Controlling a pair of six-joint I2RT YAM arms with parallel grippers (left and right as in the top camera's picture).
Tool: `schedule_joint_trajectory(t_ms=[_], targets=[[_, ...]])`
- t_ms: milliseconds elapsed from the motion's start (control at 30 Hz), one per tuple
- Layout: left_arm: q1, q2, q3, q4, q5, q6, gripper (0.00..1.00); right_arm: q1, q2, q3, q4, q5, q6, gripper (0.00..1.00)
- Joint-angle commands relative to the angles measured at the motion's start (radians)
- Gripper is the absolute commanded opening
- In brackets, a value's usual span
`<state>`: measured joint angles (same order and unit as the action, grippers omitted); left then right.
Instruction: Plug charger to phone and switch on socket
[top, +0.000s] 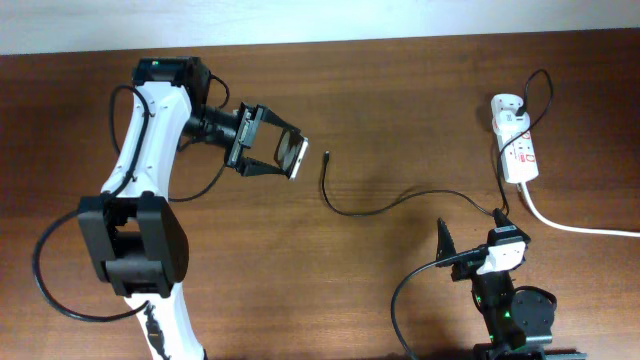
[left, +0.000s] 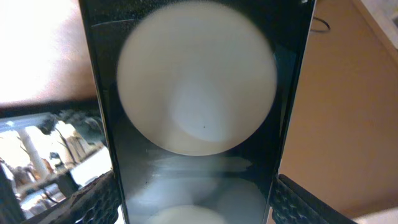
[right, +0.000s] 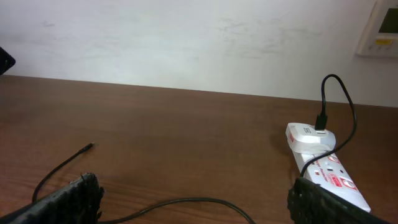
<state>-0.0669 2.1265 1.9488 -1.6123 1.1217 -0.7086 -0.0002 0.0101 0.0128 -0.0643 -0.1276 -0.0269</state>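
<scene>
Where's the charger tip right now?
Overhead view: the charger tip lies on the table left of centre, just right of the phone held in the left gripper, not touching it.

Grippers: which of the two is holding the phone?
The left gripper: it is shut on the phone. The right gripper stands open, holding nothing.

Left hand reaches out clamped; right hand sits open.
</scene>
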Motion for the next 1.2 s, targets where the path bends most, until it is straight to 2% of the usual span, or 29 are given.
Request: schedule_joint_trajectory(t_ms=[0, 67, 400, 600, 1167], targets=[[0.003, -0.002, 0.028, -0.006, 0.203, -0.018, 0.1, -0.002, -0.006, -0.007, -0.003, 0.002, 0.008, 0.99], [0.003, -0.002, 0.028, -0.006, 0.227, -0.041, 0.05, -0.002, -0.006, -0.007, -0.003, 0.002, 0.008, 0.99], [0.005, -0.002, 0.028, -0.005, 0.224, -0.073, 0.07, -0.002, -0.006, -0.007, -0.003, 0.002, 0.008, 0.99], [0.005, -0.002, 0.028, -0.006, 0.224, -0.073, 0.03, -0.002, -0.006, -0.007, -0.003, 0.002, 0.008, 0.99], [0.005, -0.002, 0.028, -0.005, 0.217, -0.073, 0.04, -0.002, -0.006, -0.007, -0.003, 0.002, 0.008, 0.99]])
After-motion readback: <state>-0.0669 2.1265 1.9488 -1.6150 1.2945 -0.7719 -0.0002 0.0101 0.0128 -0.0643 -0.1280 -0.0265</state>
